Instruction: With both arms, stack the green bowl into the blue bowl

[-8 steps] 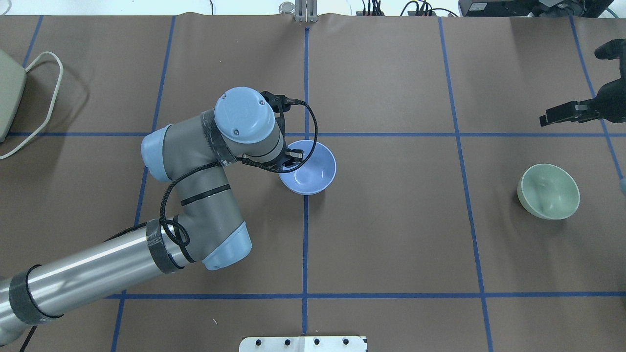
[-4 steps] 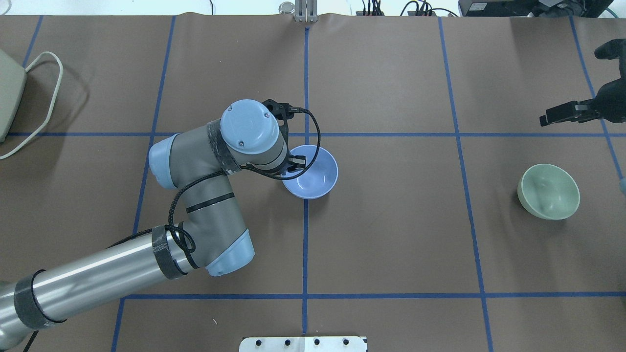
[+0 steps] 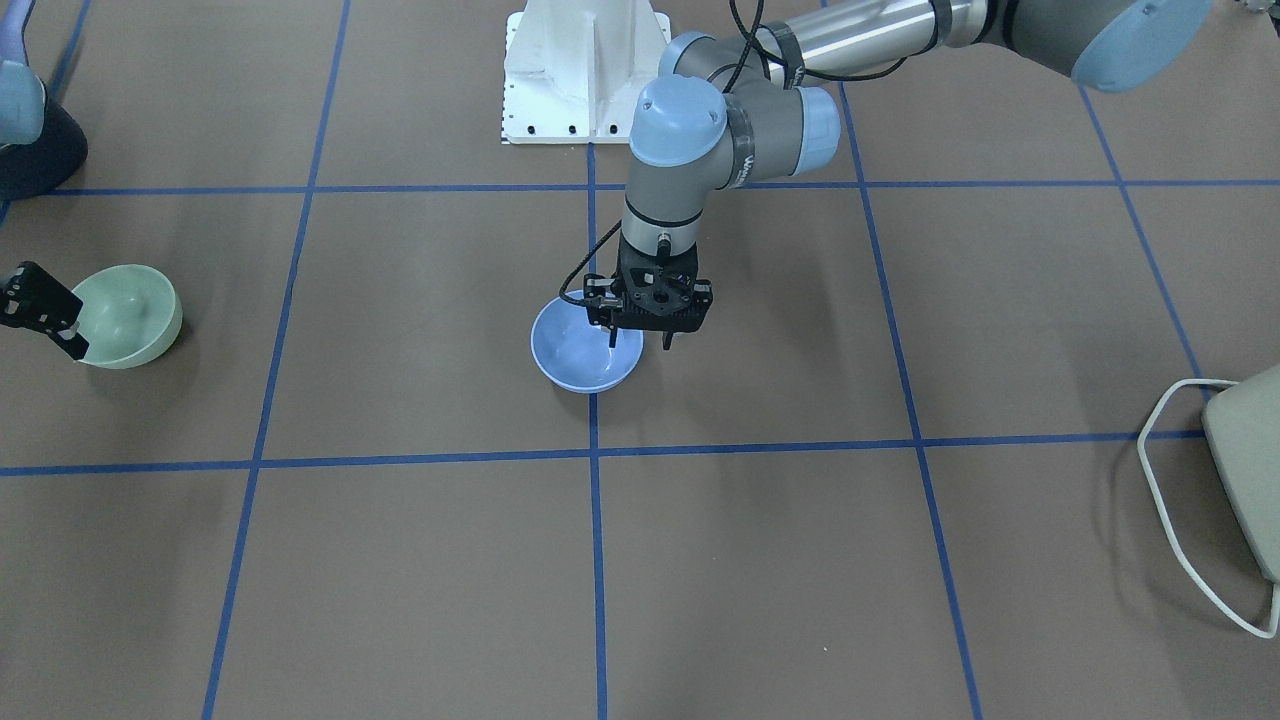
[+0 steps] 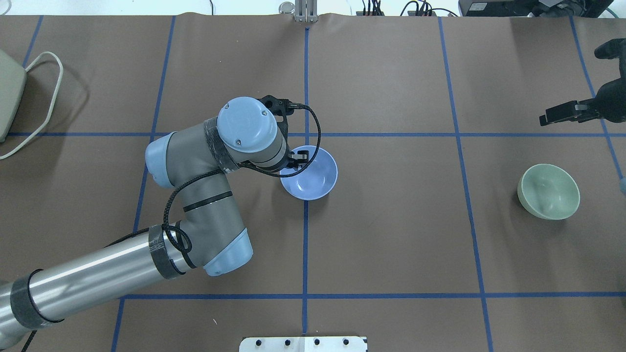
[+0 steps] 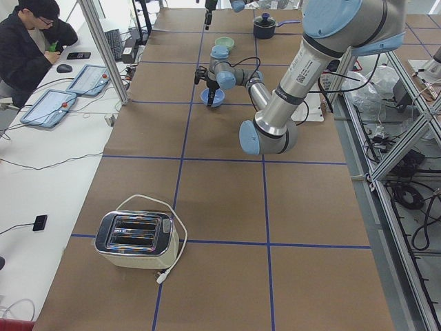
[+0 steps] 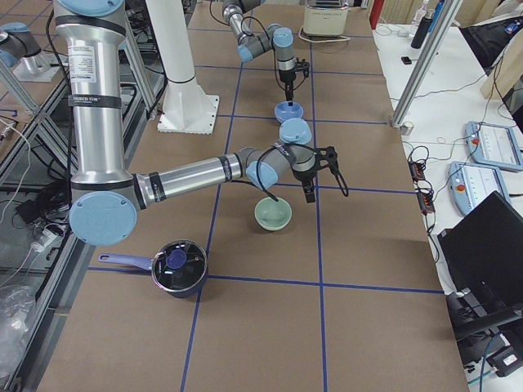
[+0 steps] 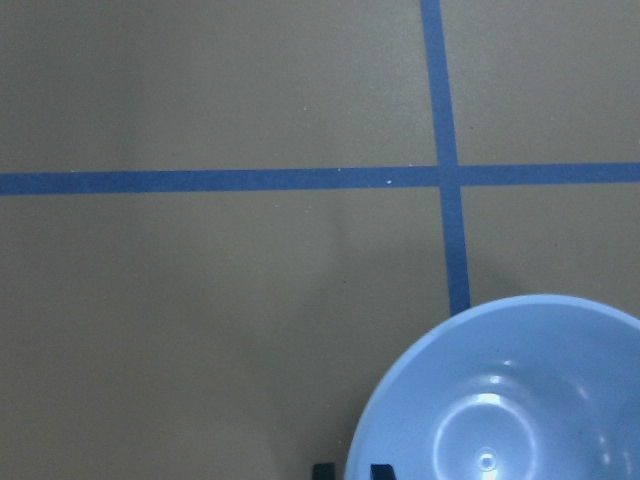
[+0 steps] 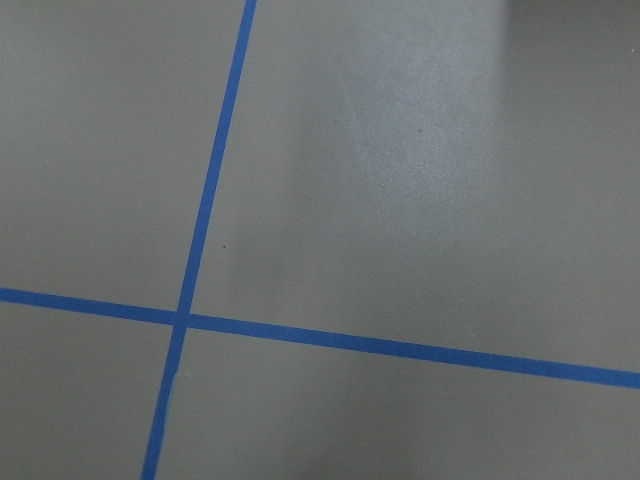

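While your left end effector (image 3: 640,340) is releasing the rim of blue bowl (image 3: 578,362) mid desk (image 4: 391,234), green bowl (image 4: 548,191) is sitting far right; right end effector (image 4: 550,116): cannot tell. Light, rigid, slick, I judge: take its rim.

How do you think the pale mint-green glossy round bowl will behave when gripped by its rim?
The pale mint-green glossy round bowl looks rigid, so it should hold shape. Its shiny surface may slip. Its rounded sides suggest it could rock if nudged.

Finish noted: blue bowl (image 4: 315,178) and green bowl (image 4: 550,193) smooth, glossy; tabletop (image 4: 391,220) matt brown paper, blue tape lines (image 4: 391,134).
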Controlling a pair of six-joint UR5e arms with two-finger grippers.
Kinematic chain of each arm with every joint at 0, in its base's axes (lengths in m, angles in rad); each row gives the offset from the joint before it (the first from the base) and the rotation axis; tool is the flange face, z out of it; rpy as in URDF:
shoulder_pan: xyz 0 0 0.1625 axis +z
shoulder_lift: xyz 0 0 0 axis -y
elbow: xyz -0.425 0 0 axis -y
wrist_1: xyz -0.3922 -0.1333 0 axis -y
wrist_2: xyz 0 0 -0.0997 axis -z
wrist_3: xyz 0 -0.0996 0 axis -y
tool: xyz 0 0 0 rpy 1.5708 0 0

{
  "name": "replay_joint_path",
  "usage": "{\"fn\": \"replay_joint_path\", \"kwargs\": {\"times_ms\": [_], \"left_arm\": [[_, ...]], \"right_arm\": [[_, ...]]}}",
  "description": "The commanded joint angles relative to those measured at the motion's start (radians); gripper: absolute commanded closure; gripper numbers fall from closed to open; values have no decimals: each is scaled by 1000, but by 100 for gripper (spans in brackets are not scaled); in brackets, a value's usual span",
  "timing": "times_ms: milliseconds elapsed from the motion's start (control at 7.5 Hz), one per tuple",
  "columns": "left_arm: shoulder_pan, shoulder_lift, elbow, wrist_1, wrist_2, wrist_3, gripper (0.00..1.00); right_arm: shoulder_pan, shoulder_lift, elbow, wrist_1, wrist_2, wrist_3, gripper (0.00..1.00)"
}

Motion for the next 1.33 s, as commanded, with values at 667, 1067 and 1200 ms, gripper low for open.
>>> {"fn": "replay_joint_path", "kwargs": {"times_ms": [667,1067,1200], "left_arm": [[-590,448,-344,180,-444,832,2],[-981,559,-244,341,-553,1455,2],[-1094,561,-191,441,-552,1676,2]], "right_arm": [[23,-158,7,6,1,-140,0],[-8,-180,-1,12,-1,-141,10],[-44,-169,-12,11,-5,-140,13]]}}
